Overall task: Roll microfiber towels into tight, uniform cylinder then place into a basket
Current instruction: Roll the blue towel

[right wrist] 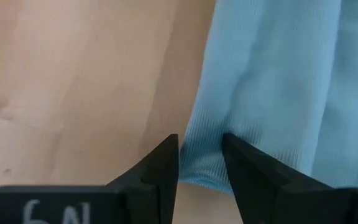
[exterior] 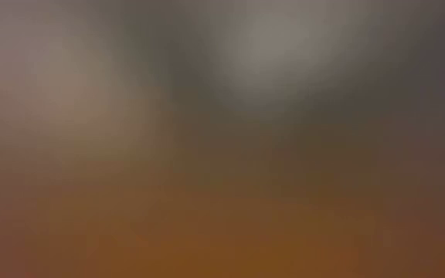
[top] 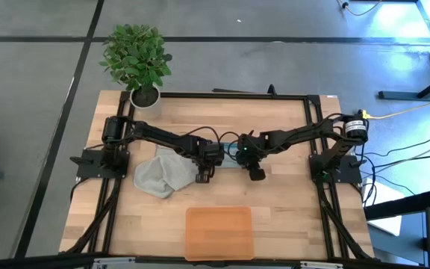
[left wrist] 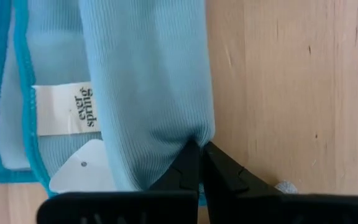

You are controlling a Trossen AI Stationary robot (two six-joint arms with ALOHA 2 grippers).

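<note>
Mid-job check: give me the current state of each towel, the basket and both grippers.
blue towel: partly folded over, flat on the table, pinched at one edge.
grey towel: crumpled, unrolled, beside the left arm.
basket: empty.
left gripper: shut on blue towel.
right gripper: closing on blue towel's edge.

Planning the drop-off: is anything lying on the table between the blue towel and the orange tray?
Nothing visible: bare wood separates the blue towel, pinched by the left gripper at table centre, from the orange tray. The grey towel lies off to the left.

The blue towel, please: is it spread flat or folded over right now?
Folded over: the blue towel has a thick doubled fold lying across its flat, labelled layer.
</note>
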